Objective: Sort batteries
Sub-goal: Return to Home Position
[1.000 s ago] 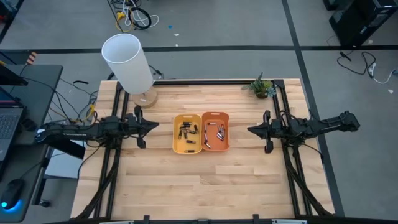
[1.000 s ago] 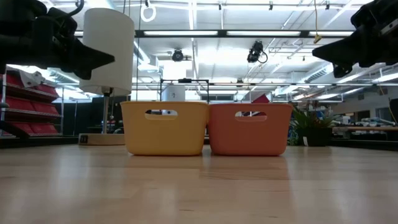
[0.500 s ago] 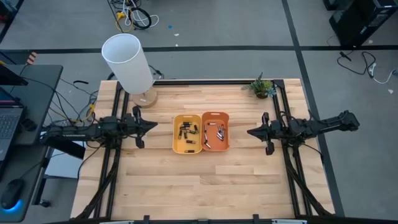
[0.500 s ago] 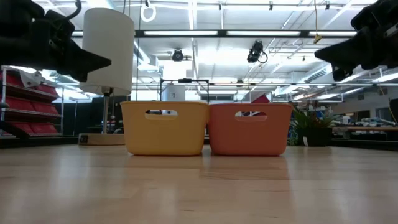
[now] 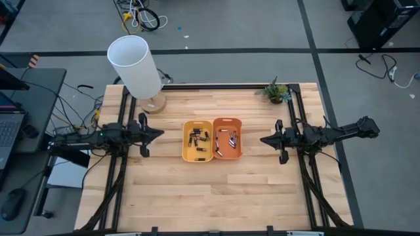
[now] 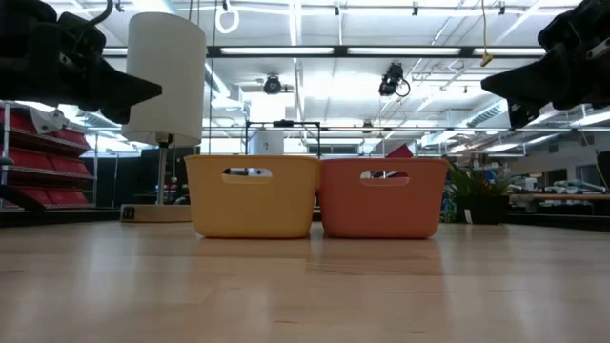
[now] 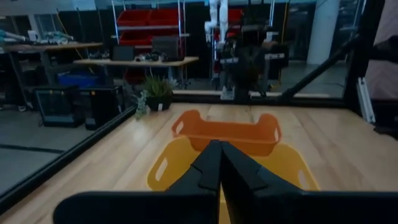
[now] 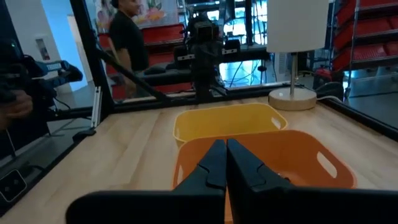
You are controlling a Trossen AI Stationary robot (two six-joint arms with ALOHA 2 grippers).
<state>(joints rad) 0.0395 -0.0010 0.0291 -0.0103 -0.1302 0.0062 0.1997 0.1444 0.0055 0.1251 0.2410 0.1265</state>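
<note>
The batteries (image 5: 200, 139) lie in the bins (image 5: 212, 156), midway between the left gripper (image 5: 159, 132) and right gripper (image 5: 263, 139), whose fingers are pressed together, empty.

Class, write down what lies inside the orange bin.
From above, the orange bin holds several silvery batteries in a loose pile. Where they overlap, an exact count cannot be made, and in the low view the bin's side hides them all.
</note>
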